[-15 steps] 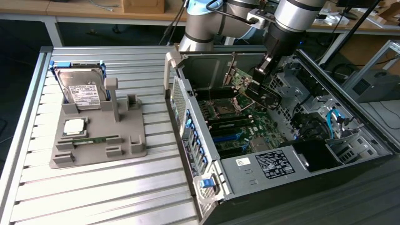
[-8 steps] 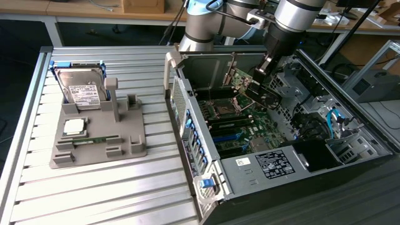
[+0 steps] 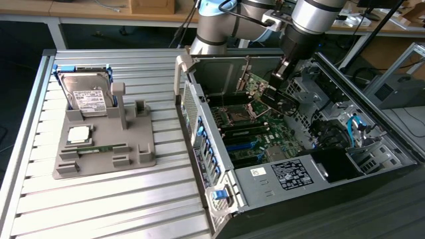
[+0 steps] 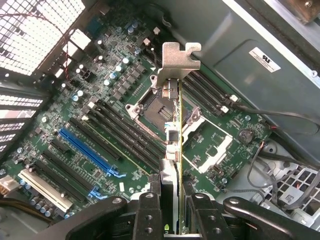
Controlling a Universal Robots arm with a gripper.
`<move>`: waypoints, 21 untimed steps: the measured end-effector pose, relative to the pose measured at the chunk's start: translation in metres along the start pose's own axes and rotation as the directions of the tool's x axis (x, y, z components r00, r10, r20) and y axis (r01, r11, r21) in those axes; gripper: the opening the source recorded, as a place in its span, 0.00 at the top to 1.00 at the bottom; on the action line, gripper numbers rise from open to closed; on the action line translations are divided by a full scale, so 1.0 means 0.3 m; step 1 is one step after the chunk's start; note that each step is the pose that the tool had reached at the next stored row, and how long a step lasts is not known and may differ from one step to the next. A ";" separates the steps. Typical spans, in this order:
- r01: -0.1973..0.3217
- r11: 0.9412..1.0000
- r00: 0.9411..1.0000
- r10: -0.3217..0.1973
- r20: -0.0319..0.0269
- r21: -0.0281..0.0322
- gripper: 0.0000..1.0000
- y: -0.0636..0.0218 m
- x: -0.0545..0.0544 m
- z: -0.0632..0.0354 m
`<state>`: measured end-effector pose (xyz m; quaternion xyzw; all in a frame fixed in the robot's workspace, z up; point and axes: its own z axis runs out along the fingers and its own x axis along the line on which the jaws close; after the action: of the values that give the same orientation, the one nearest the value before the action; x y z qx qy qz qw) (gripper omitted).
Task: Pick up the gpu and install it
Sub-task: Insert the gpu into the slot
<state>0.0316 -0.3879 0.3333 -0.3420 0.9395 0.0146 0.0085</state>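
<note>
Pinching the gpu [image 4: 179, 135] edge-on, the fingers [image 4: 150, 215] of the gripper [image 4: 175, 220] hold it over the motherboard [image 4: 100, 100] inside the open computer case [image 3: 265, 191], with its silver bracket [image 4: 177, 57] at the far end. Outside the case, a hard drive [image 3: 89, 97] stands in a grey holder [image 3: 143, 154] on the desk [image 3: 99, 209].

In the exterior view a worktable [image 3: 99, 199] of ribbed aluminium slats spreads from the centre toward seven o'clock, with a raised metal rail [image 3: 27, 124] along its nine o'clock side. Bright light glares off the slats near six o'clock. Wooden desks [image 3: 79, 9] line the far edge from ten to twelve o'clock. They stand on pale metal legs [image 3: 58, 35], with a cardboard box [image 3: 153, 6] on top and dark floor [image 3: 126, 35] beneath. At three o'clock an aluminium frame [image 3: 401, 62] stands beside a grey box [image 3: 406, 87].
</note>
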 end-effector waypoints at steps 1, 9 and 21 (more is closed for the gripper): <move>0.003 1.000 1.000 -0.003 0.000 0.000 0.73 0.000 0.000 0.000; 0.028 1.000 1.000 -0.028 -0.001 -0.001 0.73 0.000 0.000 0.001; 0.068 0.998 0.998 -0.068 -0.001 -0.002 0.73 0.000 0.000 0.002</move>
<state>0.0316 -0.3879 0.3328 -0.3739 0.9273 0.0149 0.0080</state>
